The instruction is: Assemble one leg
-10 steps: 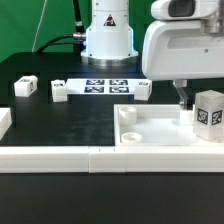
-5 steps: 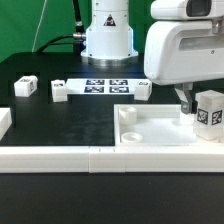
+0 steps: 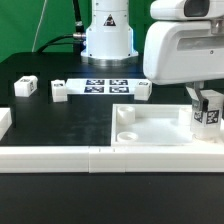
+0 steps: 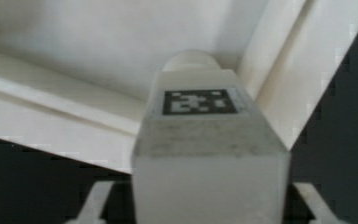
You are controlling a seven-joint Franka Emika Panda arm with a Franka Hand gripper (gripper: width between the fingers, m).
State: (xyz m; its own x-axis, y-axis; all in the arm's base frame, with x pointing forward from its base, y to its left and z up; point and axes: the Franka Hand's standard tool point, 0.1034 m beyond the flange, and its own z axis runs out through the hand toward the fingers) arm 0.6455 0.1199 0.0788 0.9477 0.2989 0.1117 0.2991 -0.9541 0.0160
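A small white leg (image 3: 208, 114) with a black-and-white tag stands upright at the right end of the large white tray piece (image 3: 160, 128). My gripper (image 3: 201, 99) is right above it, shut on the leg. In the wrist view the leg (image 4: 204, 130) fills the middle, tag facing the camera, with a finger on each side at its near end. Its far tip points into the tray piece's corner by the raised rim (image 4: 286, 70). Three more legs lie on the black table: two at the exterior view's left (image 3: 26, 87) (image 3: 59, 92) and one (image 3: 143, 89) behind the tray piece.
The marker board (image 3: 105, 86) lies flat in front of the robot base (image 3: 107, 35). A long white border bar (image 3: 60, 158) runs along the front, and another piece (image 3: 5, 122) sits at the left edge. The tray piece has two round holes (image 3: 128, 114) near its left rim.
The gripper has shifted toward the exterior view's right, over the leg. The leg sits about as high as before in the tray piece's corner.
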